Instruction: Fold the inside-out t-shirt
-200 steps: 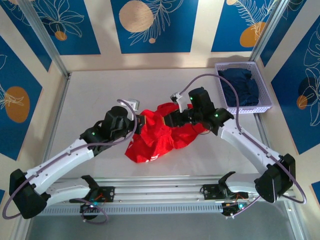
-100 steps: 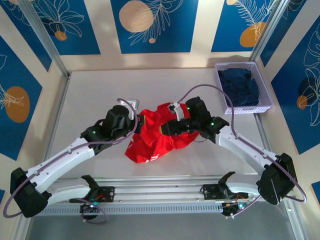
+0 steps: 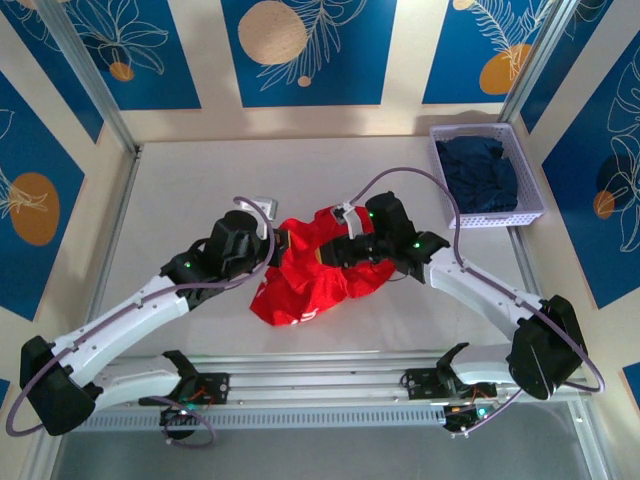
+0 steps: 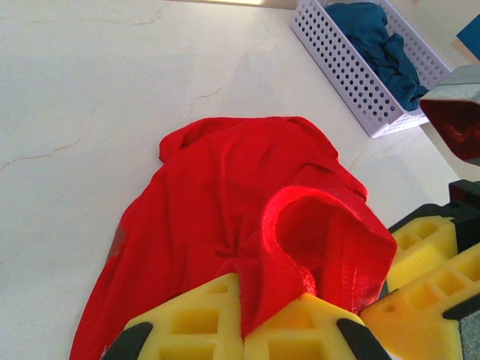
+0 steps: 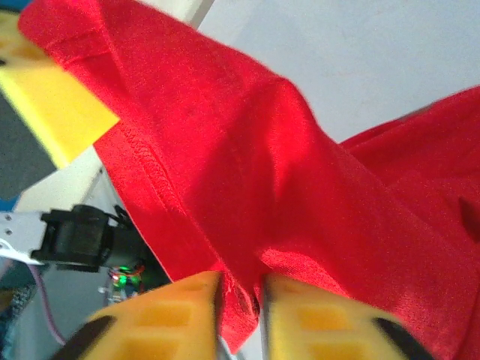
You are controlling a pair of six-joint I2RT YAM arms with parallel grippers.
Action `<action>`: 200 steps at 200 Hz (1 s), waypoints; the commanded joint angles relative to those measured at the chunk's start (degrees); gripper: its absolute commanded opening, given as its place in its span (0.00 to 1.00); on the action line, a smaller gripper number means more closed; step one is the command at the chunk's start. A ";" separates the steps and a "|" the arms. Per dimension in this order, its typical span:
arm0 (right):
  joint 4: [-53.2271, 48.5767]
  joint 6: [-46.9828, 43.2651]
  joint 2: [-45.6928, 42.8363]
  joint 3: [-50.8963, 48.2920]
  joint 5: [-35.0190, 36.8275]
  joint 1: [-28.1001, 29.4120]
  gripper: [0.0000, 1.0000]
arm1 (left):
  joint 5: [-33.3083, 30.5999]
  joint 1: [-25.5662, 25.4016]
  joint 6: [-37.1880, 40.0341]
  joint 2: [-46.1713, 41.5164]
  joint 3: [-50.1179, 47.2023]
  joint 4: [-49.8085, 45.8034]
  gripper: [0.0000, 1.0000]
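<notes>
The red t-shirt (image 3: pixel 305 275) lies crumpled in the middle of the table, with part of it lifted between the two arms. My left gripper (image 3: pixel 276 246) is at its left upper edge. In the left wrist view the left gripper (image 4: pixel 259 300) is shut on a raised fold of the t-shirt (image 4: pixel 240 195), the yellow fingers (image 4: pixel 195 315) pinching the cloth. My right gripper (image 3: pixel 336 252) reaches in from the right, close beside the left one. In the right wrist view the right gripper (image 5: pixel 241 289) is closing on a hemmed edge of the t-shirt (image 5: pixel 247 165).
A white perforated basket (image 3: pixel 495 218) stands at the back right with a dark navy garment (image 3: pixel 480 170) in it; the basket (image 4: pixel 352 82) also shows in the left wrist view. A metal rail (image 3: pixel 320 385) with the arm bases runs along the near edge.
The right gripper has moved left toward the left gripper and is closing on the t-shirt's cloth. The left arm has stayed put, still gripping its fold.
</notes>
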 commanded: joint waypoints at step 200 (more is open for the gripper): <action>-25.76 4.72 -10.16 -5.98 34.92 4.66 0.00 | 14.15 1.09 -0.62 -5.95 -24.58 13.72 0.01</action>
